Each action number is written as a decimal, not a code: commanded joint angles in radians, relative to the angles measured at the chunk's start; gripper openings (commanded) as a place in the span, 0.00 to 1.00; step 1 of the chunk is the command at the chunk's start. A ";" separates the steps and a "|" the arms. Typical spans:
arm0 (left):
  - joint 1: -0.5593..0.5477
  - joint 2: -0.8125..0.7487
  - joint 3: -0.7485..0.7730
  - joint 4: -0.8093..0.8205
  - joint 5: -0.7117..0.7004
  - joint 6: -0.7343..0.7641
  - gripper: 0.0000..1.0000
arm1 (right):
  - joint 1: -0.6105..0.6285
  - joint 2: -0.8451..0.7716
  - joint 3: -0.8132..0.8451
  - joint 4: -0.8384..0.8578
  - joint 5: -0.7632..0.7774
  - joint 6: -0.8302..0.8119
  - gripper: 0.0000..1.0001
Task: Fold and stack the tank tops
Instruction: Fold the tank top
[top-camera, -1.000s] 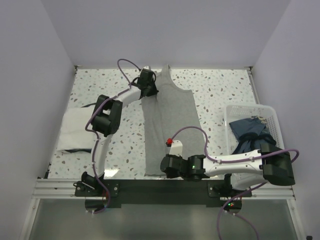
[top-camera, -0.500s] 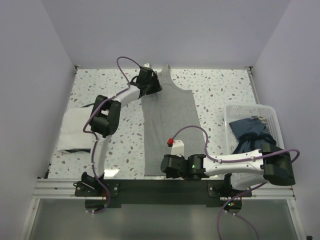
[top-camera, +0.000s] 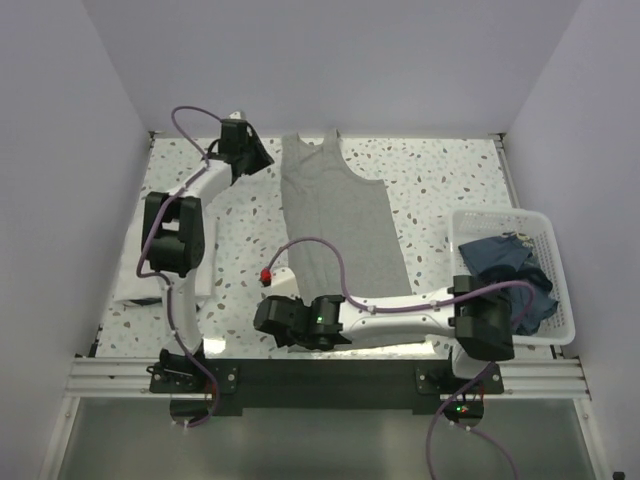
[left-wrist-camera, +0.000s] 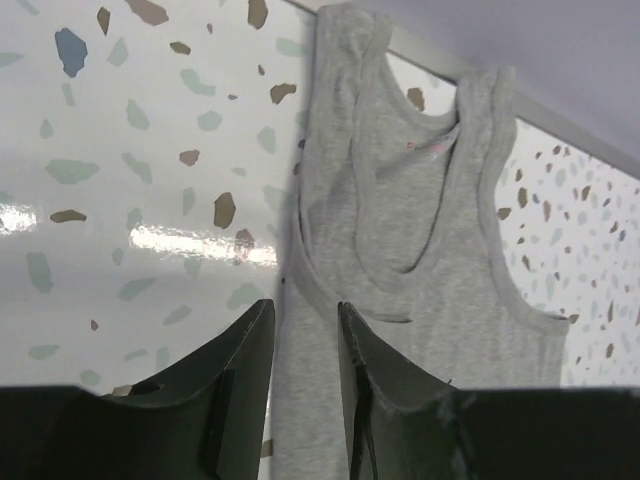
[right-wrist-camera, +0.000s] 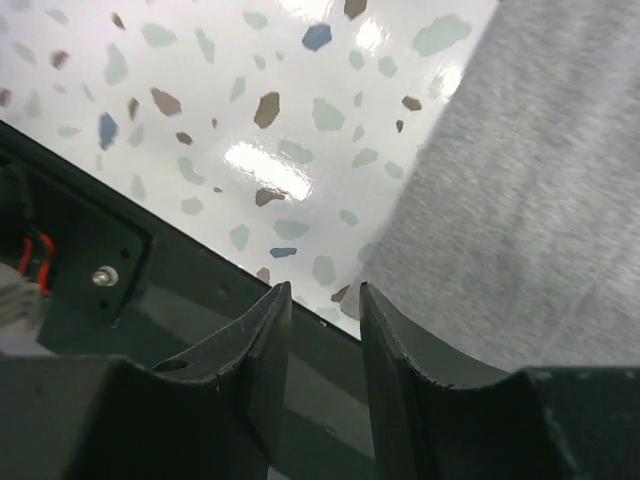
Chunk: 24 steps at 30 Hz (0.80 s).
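Note:
The light grey tank top (top-camera: 335, 235) lies flat and lengthwise on the speckled table, straps at the far edge and hem at the near edge. It also shows in the left wrist view (left-wrist-camera: 420, 260) and the right wrist view (right-wrist-camera: 540, 200). My left gripper (top-camera: 254, 153) hovers just left of the straps, open and empty (left-wrist-camera: 305, 325). My right gripper (top-camera: 266, 320) is open and empty (right-wrist-camera: 322, 305) at the near table edge, beside the hem's left corner. The white tank top (top-camera: 135, 270) lies folded at the left, partly hidden by the left arm.
A white lattice basket (top-camera: 548, 240) holding dark blue cloth (top-camera: 500, 262) stands at the right edge. The black rail (top-camera: 330, 375) runs along the near edge. White walls close in the table on three sides.
My left gripper has let go of the grey top's strap area and moved left. My right gripper has swung left from the hem's middle to its left corner.

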<state>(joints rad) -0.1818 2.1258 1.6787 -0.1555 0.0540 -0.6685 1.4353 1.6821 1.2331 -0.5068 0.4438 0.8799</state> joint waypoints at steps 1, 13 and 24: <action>-0.012 0.072 0.042 -0.067 0.130 0.076 0.36 | 0.007 0.082 0.058 -0.016 -0.042 -0.079 0.37; -0.012 0.097 0.035 -0.058 0.161 0.093 0.37 | 0.007 0.198 0.054 -0.009 -0.099 -0.101 0.36; -0.015 0.085 -0.014 -0.021 0.191 0.096 0.40 | 0.005 0.176 -0.030 0.028 -0.123 -0.076 0.19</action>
<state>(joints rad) -0.1978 2.2436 1.6844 -0.2234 0.2127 -0.5900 1.4361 1.8820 1.2221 -0.5022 0.3370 0.7963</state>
